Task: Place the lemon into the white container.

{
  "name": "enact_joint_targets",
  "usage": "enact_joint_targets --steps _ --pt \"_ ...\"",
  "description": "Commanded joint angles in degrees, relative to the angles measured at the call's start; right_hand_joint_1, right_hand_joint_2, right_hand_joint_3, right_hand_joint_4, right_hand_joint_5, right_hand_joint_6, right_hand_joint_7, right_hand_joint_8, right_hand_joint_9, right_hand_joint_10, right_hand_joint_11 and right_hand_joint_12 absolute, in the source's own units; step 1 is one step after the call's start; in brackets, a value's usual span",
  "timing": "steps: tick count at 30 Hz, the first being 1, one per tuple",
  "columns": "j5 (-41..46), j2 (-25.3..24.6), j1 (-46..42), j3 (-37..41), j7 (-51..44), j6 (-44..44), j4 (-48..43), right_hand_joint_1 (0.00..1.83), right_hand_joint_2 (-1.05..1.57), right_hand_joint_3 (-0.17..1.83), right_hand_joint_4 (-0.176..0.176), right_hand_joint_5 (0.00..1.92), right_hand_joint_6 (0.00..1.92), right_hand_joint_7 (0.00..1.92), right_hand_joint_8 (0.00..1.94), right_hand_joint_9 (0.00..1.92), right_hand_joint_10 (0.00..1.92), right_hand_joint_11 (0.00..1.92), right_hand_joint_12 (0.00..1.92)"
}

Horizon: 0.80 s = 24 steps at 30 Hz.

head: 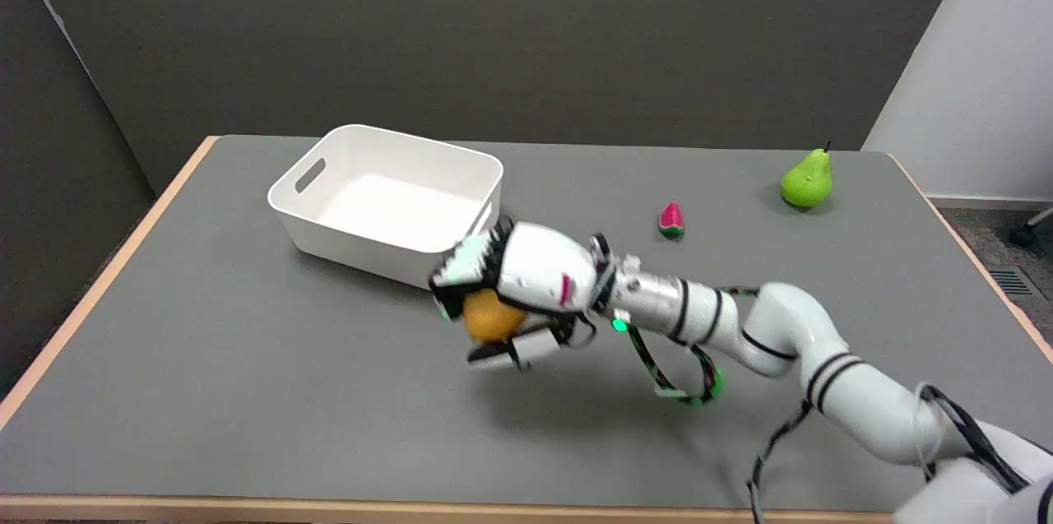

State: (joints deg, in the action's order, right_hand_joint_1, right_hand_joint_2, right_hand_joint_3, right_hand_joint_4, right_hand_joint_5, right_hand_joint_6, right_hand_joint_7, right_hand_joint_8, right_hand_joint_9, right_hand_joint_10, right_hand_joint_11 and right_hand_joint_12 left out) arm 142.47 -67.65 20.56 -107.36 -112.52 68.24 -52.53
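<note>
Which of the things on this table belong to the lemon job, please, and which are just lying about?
Part of the job:
- lemon, gripped in the right hand
- white container, nothing in it, at the table's far left

Just lying about:
- green pear, upright at the far right
- watermelon slice, between container and pear

No text, label, brand, number or sign can be read anywhere in the head view. The container (pixel 387 199), the table (pixel 247 392), the pear (pixel 807 178) and the small watermelon slice (pixel 671 220) carry no writing. The right hand (pixel 514 294) shows only a small pink mark on its white shell, too small and blurred to make out as a letter or logo.
</note>
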Motion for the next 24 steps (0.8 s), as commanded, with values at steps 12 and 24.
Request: enact_joint_targets --steps 12,24 --pt "0.89 -15.17 36.1 -10.41 -0.44 -46.51 25.91 1.17 1.04 0.44 -0.038 0.64 1.54 0.86 1.33 0.79 1.43 0.74 1.92" --pt "5.19 -10.8 29.28 -8.5 14.96 -52.44 18.7 0.83 0.7 0.94 0.093 0.23 0.61 0.39 0.49 0.42 0.94 0.31 1.51"
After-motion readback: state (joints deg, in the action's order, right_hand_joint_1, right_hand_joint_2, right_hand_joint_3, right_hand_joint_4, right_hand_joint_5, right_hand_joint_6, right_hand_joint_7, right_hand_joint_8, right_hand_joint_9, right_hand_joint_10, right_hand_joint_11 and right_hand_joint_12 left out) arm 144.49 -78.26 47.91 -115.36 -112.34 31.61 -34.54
